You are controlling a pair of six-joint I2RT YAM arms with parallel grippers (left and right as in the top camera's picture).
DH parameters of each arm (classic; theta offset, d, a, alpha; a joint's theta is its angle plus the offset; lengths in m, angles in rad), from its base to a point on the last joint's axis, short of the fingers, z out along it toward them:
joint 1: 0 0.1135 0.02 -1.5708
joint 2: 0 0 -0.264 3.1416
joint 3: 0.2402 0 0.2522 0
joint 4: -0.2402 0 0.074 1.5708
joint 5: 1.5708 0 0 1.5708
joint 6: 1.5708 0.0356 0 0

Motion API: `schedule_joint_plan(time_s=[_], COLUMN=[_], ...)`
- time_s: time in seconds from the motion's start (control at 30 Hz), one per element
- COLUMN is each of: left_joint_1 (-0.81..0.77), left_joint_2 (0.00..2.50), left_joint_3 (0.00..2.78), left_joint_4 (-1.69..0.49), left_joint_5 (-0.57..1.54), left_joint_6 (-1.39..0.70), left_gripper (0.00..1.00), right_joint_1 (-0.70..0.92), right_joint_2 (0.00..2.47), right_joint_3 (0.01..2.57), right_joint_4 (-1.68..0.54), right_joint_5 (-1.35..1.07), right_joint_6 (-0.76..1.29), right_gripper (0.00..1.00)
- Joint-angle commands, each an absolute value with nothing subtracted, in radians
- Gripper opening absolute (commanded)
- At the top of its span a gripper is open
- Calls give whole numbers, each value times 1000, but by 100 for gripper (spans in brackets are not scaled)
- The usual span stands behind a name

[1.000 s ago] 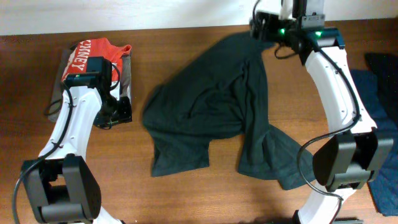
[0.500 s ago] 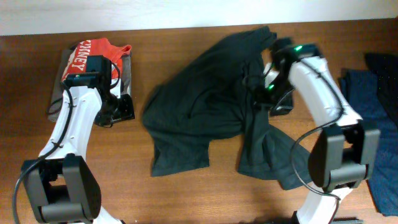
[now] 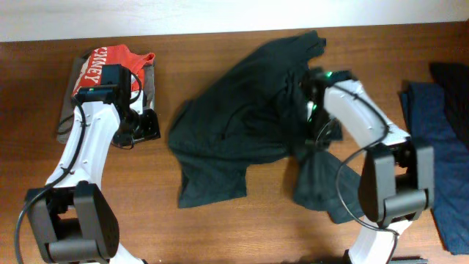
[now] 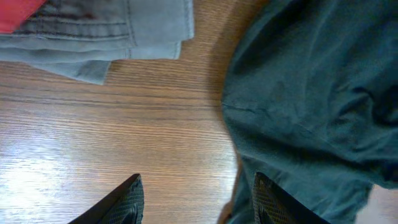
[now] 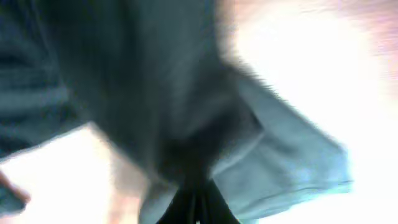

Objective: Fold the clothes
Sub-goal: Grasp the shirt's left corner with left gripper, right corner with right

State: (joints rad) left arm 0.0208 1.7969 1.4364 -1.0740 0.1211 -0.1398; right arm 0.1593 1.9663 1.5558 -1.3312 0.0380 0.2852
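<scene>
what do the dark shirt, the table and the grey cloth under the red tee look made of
Shirt: soft knit, likely cotton jersey, matte; it drapes in loose creases. Table: wood or wood-look laminate, slightly glossy; grain lines and glare show. Grey cloth: heavier weave, perhaps denim; stitched seams show.

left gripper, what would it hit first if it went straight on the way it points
Probably the bare brown wooden tabletop, straight ahead of the open left gripper. The dark green-black T-shirt lies beside that line and might be brushed; depth is unclear.
</scene>
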Motion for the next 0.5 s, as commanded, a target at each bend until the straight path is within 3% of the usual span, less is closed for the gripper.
schedule_joint_plan(time_s=[0.0,0.1,0.17,0.27,0.33,0.47], left_joint_1=[20,20,20,20,20,15], left_joint_2=[1784,1784,1784,1784,1784,1784], left_joint_3=[1448,1448,1448,1448,1448,1441], left_joint_4=[-1063,-1058,-1058,-1059,-1062,-1075], left_joint_5=[193,232,249,270,294,311], left_joint_6=[-138,-108,-108,-107,-98,-73], left_gripper=[56,57,61,61,62,64], right_joint_1=[65,-46,-100,-177,-217,-249], right_joint_2=[1913,1913,1913,1914,1915,1917], right_joint_3=[1779,1928,1955,1958,1958,1932], right_joint_4=[-1365,-1304,-1222,-1159,-1199,-1316], right_joint_5=[340,609,645,526,329,25], right_joint_6=[286,286,286,285,286,285], right_gripper=[4,5,9,70,80,84])
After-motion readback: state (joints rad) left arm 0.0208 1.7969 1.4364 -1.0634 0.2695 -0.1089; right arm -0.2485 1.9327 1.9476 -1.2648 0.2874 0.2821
